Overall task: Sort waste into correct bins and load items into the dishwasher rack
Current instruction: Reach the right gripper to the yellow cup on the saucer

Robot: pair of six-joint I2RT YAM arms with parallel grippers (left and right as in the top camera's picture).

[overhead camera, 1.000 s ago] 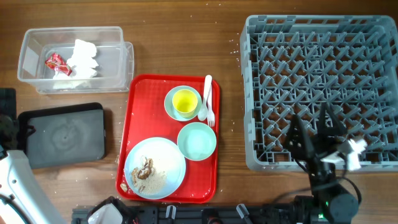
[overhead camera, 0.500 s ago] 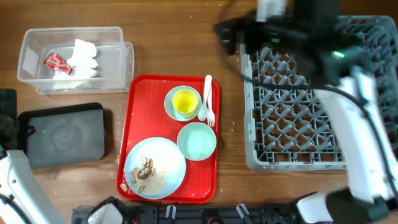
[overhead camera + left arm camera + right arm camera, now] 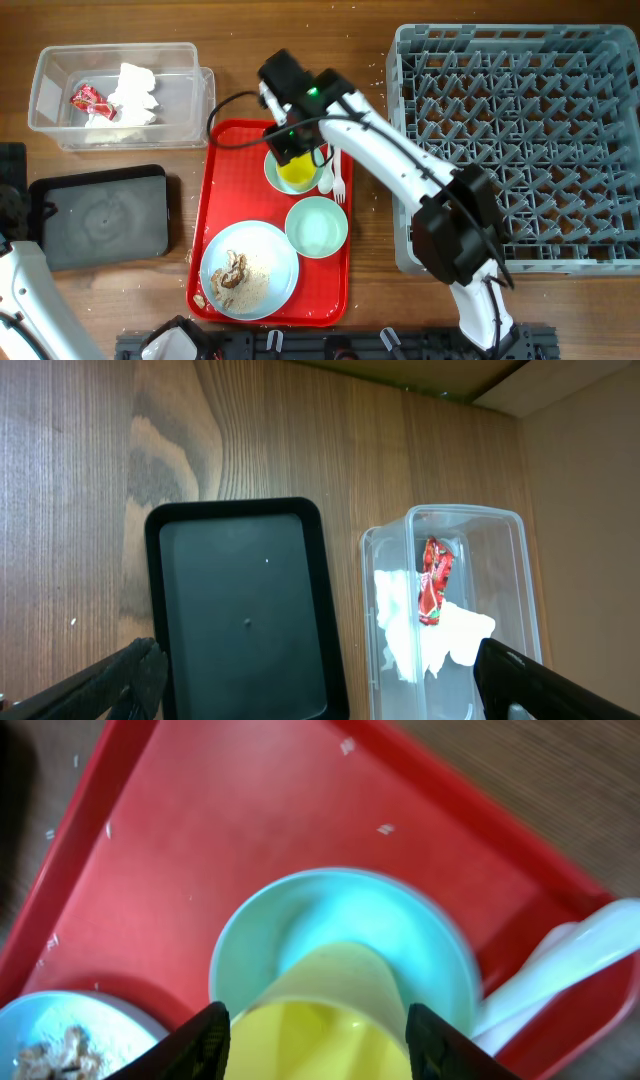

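Note:
My right gripper is open over the red tray, its fingers either side of the small yellow cup. The cup stands in a mint-green bowl. The white spoon and fork lie right of it. A second mint bowl and the light-blue plate with food scraps sit nearer the front. The napkin and red wrapper lie in the clear tub. My left gripper is open and empty above the black tray.
The grey dishwasher rack fills the right side, with nothing in it. My right arm stretches from the front right across the rack's left edge to the red tray. Crumbs dot the wooden table around the tray.
My right arm has swung from the rack's front edge, across the rack's back, and down over the red tray at the yellow cup. The left arm and all objects are unmoved.

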